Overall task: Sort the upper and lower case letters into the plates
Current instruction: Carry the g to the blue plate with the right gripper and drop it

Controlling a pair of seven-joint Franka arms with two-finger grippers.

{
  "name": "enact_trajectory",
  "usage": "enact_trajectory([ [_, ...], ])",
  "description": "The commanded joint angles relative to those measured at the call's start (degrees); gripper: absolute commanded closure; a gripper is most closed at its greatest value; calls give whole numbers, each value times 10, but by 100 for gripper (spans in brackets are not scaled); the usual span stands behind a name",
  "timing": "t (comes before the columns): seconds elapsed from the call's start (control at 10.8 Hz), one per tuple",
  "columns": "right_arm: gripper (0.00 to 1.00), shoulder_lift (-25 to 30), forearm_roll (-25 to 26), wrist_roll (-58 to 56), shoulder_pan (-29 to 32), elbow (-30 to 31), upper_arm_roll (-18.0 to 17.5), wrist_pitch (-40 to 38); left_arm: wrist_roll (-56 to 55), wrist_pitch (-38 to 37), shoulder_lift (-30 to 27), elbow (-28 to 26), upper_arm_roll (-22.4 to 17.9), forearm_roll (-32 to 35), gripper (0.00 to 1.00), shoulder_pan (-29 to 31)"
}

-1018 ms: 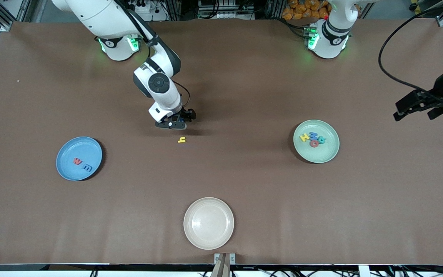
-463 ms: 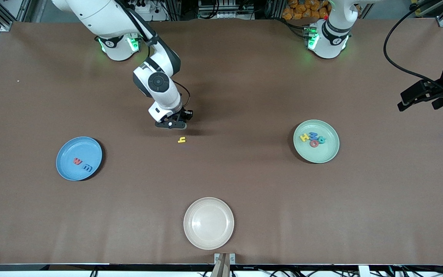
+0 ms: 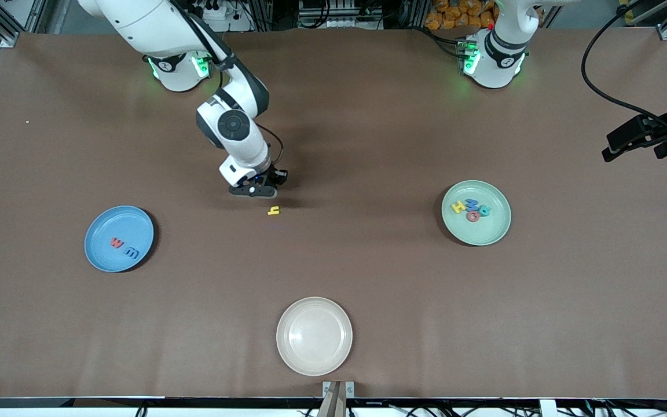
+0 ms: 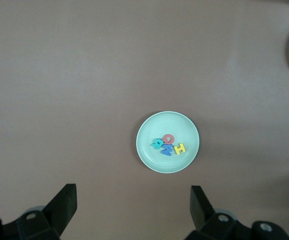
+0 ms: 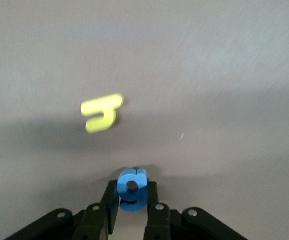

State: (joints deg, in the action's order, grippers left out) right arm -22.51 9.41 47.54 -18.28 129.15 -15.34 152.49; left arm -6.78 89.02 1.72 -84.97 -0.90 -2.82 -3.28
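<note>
Since the earlier frame, right gripper (image 5: 132, 200) has closed its fingers on the blue letter (image 5: 132, 191); yellow letter (image 5: 102, 113) lies just ahead; carry level to the blue plate (image 3: 97, 255); left gripper (image 4: 132, 212) waits, fingers wide.

Evenly lit from overhead; soft shadows beside the round pale mint green plate (image 3: 476, 212) and round bright blue plate (image 3: 119, 238). Blurred in the right wrist view: small yellow foam letter (image 5: 102, 113).

One loose letter (image 3: 274, 211) lies on the table (image 3: 368, 133) between two plates (image 3: 118, 238) holding the other letters (image 3: 471, 209).
</note>
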Motion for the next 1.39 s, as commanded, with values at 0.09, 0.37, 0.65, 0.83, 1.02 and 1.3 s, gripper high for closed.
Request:
enact_trajectory([
  [0.09,100,32,105,-2,102,-18,1,-25,3,-13,-26,3,-2,16,0,-8],
  [0.37,100,27,153,-104,176,-63,21,-87,4,-13,-44,-22,-2,16,0,-6],
  [0.65,100,11,153,-273,253,-99,55,-91,18,-13,-47,-27,3,16,0,-9],
  [0.83,100,-9,153,-366,287,-124,79,-85,15,-13,-47,-27,16,15,0,-9],
  [1.02,20,-16,142,-364,295,-130,83,-86,13,-11,-47,-27,17,14,0,-8],
  [1.3,0,-15,139,-365,292,-130,83,-93,-53,-6,-46,-20,14,15,0,-17],
])
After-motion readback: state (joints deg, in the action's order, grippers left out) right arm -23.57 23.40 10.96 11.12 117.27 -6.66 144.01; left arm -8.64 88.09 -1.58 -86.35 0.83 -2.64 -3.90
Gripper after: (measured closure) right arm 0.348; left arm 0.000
